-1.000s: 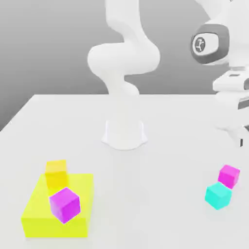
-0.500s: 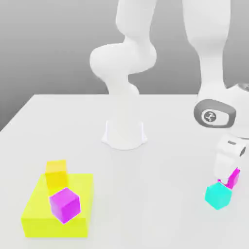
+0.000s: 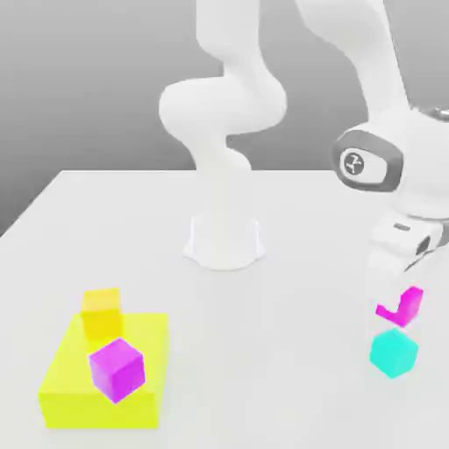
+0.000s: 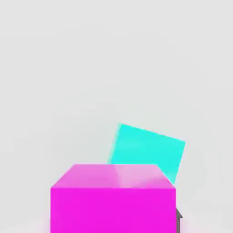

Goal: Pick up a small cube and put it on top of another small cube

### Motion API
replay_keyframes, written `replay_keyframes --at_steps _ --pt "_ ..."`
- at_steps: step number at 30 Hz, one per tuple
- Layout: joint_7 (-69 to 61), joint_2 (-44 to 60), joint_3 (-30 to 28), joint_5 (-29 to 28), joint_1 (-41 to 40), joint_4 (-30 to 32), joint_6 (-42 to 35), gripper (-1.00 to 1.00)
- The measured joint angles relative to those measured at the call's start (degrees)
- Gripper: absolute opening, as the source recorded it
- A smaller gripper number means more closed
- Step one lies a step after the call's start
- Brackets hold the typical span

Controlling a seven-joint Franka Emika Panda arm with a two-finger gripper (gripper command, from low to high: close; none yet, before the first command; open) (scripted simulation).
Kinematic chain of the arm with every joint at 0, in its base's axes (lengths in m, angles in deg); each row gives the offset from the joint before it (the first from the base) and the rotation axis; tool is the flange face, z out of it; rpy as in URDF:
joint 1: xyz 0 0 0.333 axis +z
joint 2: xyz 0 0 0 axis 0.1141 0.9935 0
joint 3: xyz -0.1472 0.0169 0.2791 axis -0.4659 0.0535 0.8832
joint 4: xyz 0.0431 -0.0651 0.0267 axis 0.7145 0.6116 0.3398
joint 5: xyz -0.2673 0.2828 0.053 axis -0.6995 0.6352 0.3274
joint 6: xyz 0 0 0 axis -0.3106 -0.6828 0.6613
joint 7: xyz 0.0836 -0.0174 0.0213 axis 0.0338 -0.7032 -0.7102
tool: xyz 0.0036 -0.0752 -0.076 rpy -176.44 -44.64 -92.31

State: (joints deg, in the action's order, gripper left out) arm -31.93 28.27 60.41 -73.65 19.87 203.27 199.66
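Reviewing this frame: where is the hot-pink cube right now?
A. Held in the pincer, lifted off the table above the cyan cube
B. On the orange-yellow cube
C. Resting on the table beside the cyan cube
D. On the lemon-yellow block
A: in the exterior view the hot-pink cube sits in the pincer, clear of the table, with the cyan cube below it.

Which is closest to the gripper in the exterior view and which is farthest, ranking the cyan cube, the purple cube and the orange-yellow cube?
Measured from the gripper, which holds the pink cube:
1. Cyan cube, just below the gripper on the exterior view's right.
2. Purple cube, on the lemon-yellow block at the exterior view's left.
3. Orange-yellow cube, slightly farther left, at the block's back edge; close to the purple one.
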Motion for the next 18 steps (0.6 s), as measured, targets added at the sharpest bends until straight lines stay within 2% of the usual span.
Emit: replay_keyframes --at_steps 5,14,18 --pt "-12.79 -7.00 -7.39 1.17 -9.53 0.99 -5.37 -1.00" --pt "-34.06 -17.84 -26.30 0.81 -24.50 2.78 -14.74 -1.00" --pt "-38.73 -14.91 -30.31 1.94 -26.52 4.10 -10.85 -1.00"
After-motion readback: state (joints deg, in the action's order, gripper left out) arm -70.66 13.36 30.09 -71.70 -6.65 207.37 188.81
